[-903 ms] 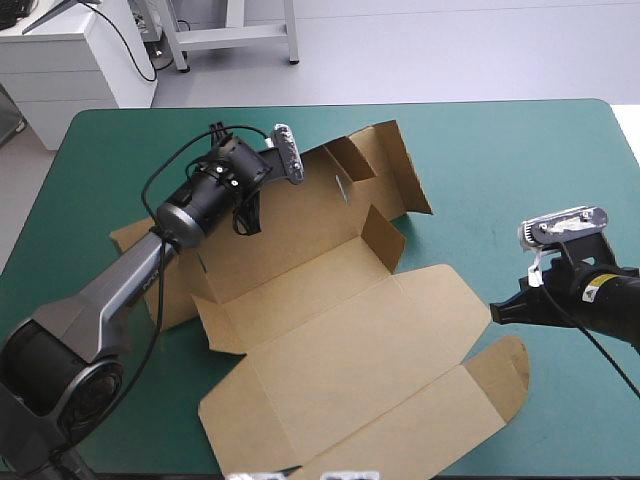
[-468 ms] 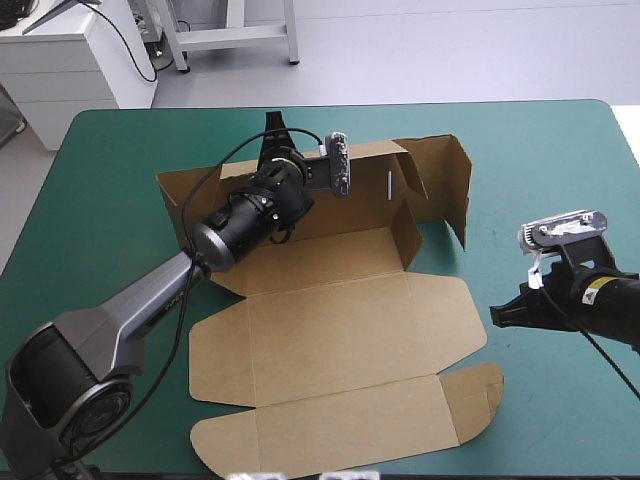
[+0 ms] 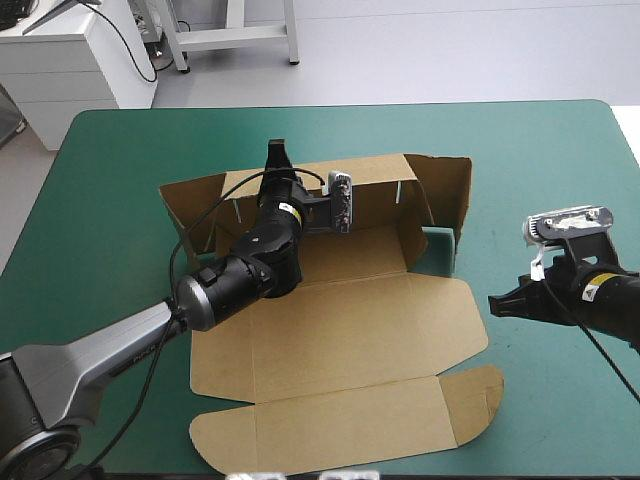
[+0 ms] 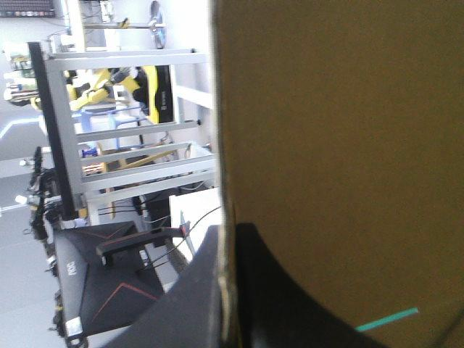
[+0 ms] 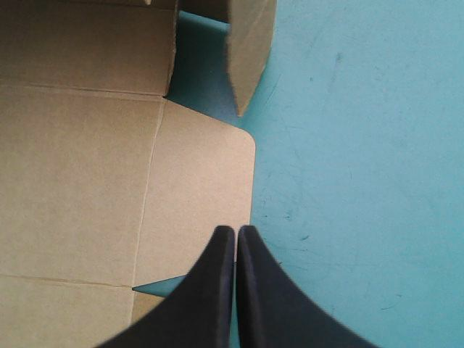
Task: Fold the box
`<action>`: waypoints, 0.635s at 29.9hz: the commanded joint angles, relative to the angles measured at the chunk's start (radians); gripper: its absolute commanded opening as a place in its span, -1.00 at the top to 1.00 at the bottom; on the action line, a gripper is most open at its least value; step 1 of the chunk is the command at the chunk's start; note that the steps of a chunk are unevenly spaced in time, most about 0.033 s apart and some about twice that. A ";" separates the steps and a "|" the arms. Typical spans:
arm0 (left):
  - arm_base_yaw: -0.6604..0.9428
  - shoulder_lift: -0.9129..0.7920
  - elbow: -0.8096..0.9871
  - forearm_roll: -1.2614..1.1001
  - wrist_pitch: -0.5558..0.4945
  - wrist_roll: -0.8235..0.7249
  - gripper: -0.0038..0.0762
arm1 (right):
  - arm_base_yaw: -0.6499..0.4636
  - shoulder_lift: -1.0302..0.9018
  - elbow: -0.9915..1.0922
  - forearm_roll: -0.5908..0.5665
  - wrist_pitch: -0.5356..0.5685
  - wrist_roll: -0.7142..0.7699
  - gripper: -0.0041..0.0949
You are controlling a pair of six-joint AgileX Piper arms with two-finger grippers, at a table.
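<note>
Teal-green table [image 3: 540,150] — brown box [image 3: 340,340], far wall raised, pinched by left gripper [image 3: 275,158]; right gripper [image 3: 498,305] closed, empty, short of right flap.

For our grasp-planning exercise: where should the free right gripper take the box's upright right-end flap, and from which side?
Probably its free top edge, from above, one finger on each face. The flap stands upright with that thin edge exposed, its far end joined to the wall the left gripper holds. The right gripper, shut, must open first.

A lab: a teal-green table [image 3: 560,150] near a white cabinet [image 3: 70,60] and a metal frame [image 3: 235,35].
</note>
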 commanded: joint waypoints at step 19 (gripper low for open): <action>-0.104 -0.056 0.236 0.617 0.082 -0.512 0.92 | -0.005 0.345 -0.386 -0.137 -0.136 0.051 0.92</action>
